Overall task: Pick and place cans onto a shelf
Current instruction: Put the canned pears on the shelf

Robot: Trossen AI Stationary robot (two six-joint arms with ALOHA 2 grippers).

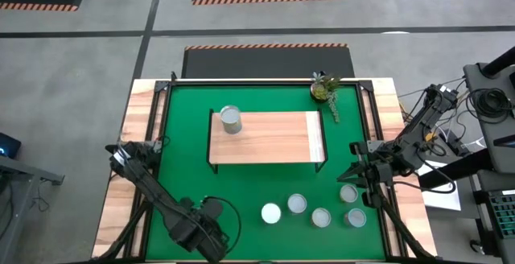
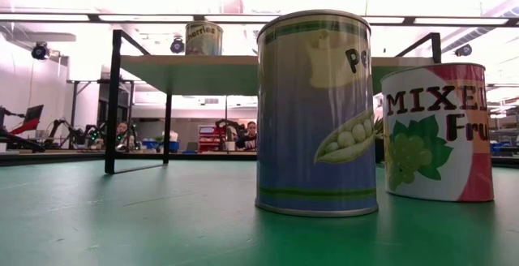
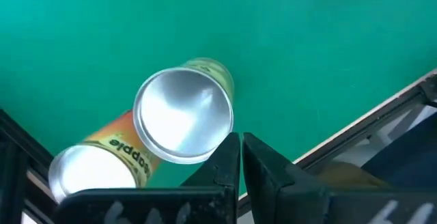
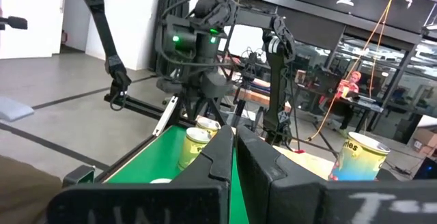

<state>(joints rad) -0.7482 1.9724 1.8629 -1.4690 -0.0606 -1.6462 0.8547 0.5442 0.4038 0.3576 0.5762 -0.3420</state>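
Both my claws are shut and empty; I'd open the left claw before straddling the pineapple can squarely.

You see eight cans: one on shelf, five at 5 o'clock, two at 7 o'clock. One shelf, one plant.

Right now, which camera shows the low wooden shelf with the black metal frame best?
The high view: the whole light-wood shelf shows from above, with one silver-topped can at its far left corner. The low view shows only its underside edge and black legs. The right wrist view catches one corner; the left wrist view shows none.
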